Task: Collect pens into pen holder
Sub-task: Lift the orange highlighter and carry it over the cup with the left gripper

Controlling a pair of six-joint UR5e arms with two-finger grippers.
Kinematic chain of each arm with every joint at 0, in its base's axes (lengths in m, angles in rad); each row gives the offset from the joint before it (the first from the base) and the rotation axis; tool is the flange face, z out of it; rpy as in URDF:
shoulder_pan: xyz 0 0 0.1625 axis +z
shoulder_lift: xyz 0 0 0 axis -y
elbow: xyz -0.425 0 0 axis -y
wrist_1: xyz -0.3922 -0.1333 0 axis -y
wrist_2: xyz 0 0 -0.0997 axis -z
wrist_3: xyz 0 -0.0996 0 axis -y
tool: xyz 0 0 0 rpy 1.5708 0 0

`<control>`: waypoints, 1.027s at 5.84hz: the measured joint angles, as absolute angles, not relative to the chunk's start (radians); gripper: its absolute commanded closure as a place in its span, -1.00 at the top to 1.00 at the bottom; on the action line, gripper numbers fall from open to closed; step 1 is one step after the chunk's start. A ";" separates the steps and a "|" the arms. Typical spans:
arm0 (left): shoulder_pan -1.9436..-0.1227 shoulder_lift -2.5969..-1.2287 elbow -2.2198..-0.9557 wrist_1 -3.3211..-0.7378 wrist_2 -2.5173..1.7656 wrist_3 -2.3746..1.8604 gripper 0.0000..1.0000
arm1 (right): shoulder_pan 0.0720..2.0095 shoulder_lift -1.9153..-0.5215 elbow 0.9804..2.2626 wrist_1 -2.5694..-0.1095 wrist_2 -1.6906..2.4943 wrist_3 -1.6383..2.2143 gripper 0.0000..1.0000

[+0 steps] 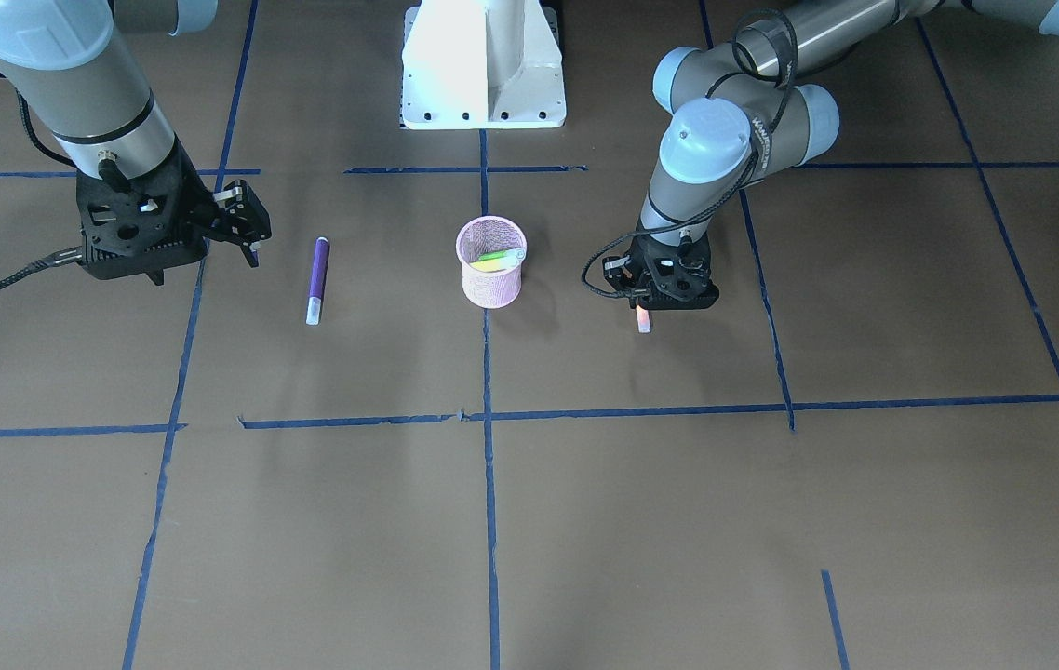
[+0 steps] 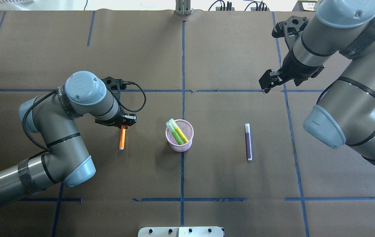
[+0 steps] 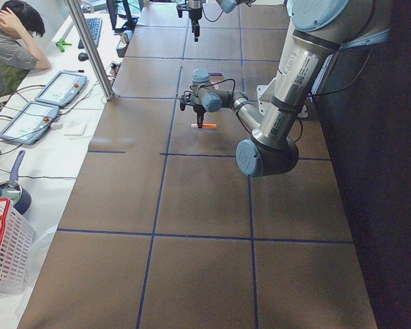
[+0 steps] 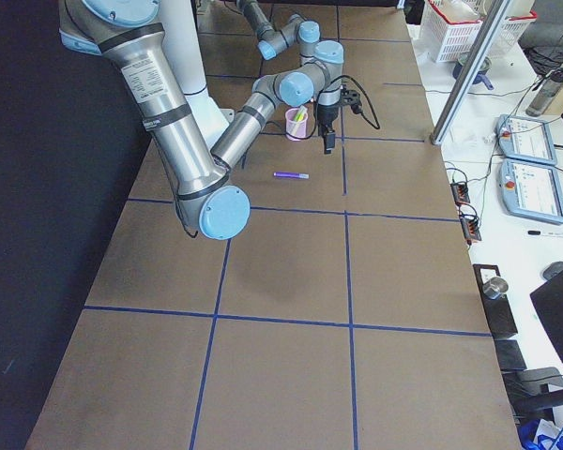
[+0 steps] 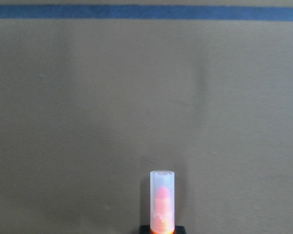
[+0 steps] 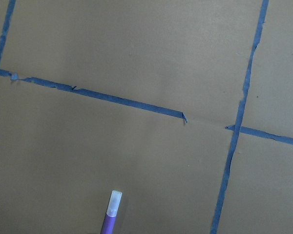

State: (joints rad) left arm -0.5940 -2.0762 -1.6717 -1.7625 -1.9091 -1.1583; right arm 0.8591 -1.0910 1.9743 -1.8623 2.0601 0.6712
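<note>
The pink mesh pen holder (image 2: 179,147) stands at the table's middle with a green pen (image 2: 173,132) and a yellow pen (image 2: 181,131) leaning inside. An orange pen (image 2: 122,140) lies to its left. My left gripper (image 2: 123,124) points down over that pen's capped end and looks shut on it; the pale cap (image 5: 162,202) pokes out in the left wrist view. A purple pen (image 2: 248,142) lies flat to the right of the holder. My right gripper (image 2: 266,85) hovers open and empty beyond it, and the right wrist view catches the purple pen's cap (image 6: 115,197).
Blue tape lines (image 2: 183,82) grid the brown table cover. The robot's white base (image 1: 483,70) sits at the near edge. A person (image 3: 7,41) sits off the table's side by teach pendants (image 3: 44,103), and a white basket (image 3: 3,250) stands nearby.
</note>
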 measured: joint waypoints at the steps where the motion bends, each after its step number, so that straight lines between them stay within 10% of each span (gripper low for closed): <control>1: -0.600 -2.084 -1.727 -1.789 -1.857 -1.155 -1.00 | 0.859 -1.092 1.975 -1.861 2.061 0.673 0.99; 6: -0.400 -2.157 -1.863 -1.932 -1.329 -1.052 -0.95 | 0.860 -1.090 1.984 -1.856 2.062 0.682 1.00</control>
